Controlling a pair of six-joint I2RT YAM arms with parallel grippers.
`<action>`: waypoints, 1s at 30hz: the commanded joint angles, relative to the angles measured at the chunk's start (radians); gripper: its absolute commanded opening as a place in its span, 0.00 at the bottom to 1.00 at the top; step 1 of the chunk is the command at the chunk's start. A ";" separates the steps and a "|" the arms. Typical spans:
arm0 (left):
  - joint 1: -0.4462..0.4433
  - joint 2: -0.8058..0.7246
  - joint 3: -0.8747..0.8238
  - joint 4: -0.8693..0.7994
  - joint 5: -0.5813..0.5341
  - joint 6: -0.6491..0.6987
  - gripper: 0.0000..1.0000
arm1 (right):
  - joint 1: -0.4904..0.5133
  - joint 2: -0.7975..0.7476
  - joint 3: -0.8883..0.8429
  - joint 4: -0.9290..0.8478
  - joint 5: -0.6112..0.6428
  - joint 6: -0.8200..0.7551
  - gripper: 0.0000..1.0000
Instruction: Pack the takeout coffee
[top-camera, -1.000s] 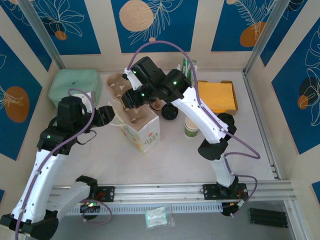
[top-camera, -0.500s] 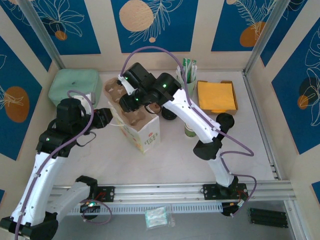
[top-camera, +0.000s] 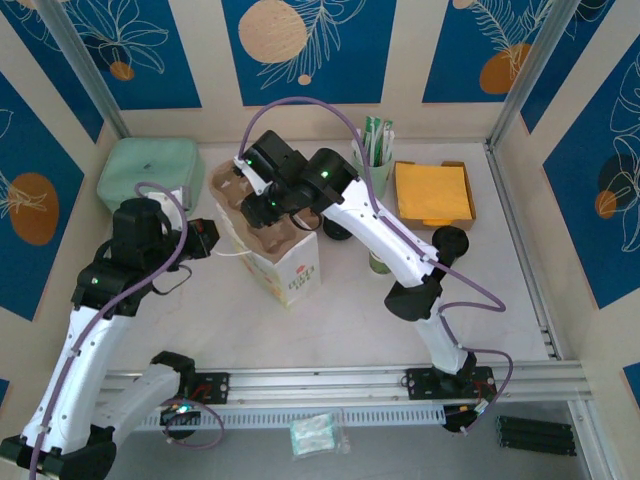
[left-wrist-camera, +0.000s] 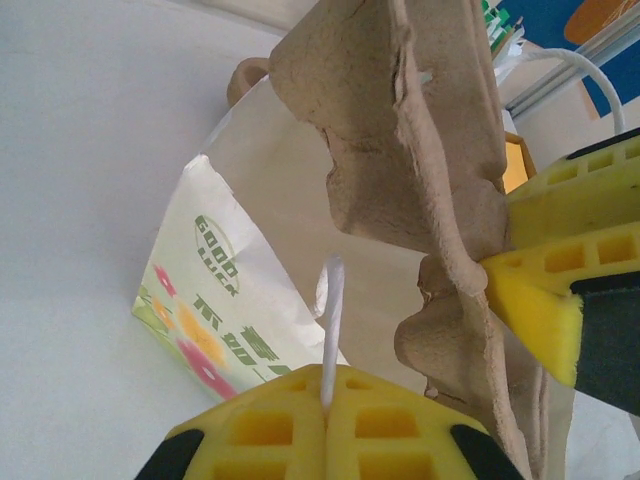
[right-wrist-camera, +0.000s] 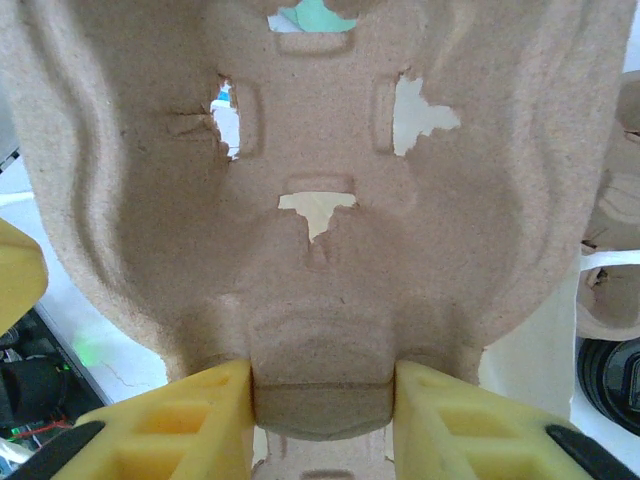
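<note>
- Left gripper (left-wrist-camera: 328, 400): pads pressed together on the thin white handle (left-wrist-camera: 331, 310) of the white paper bag (left-wrist-camera: 225, 280). Judged purpose: to steady the bag and keep its mouth pulled open.
- Right gripper (right-wrist-camera: 320, 402): pinching the middle ridge of the pulp cup carrier (right-wrist-camera: 320, 200), which lies roughly flat in the bag's mouth. Judged purpose: to seat the carrier inside as a base.
- Takeout coffee (top-camera: 333, 231): black-lidded, standing on the table (top-camera: 340, 320) just right of the bag, beneath the right arm. Not yet packed.

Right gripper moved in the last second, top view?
Yes: right gripper, holding the pulp carrier, lowered slightly at the bag's mouth.
</note>
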 joint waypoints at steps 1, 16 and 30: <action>0.009 -0.013 -0.007 -0.005 0.015 0.009 0.00 | 0.008 0.008 0.003 -0.036 0.013 -0.015 0.37; 0.010 -0.024 -0.011 -0.007 0.010 -0.009 0.00 | 0.013 0.016 -0.021 -0.095 0.047 0.051 0.36; 0.010 -0.028 -0.018 -0.001 0.014 -0.032 0.00 | 0.025 0.040 -0.026 -0.141 0.076 0.104 0.36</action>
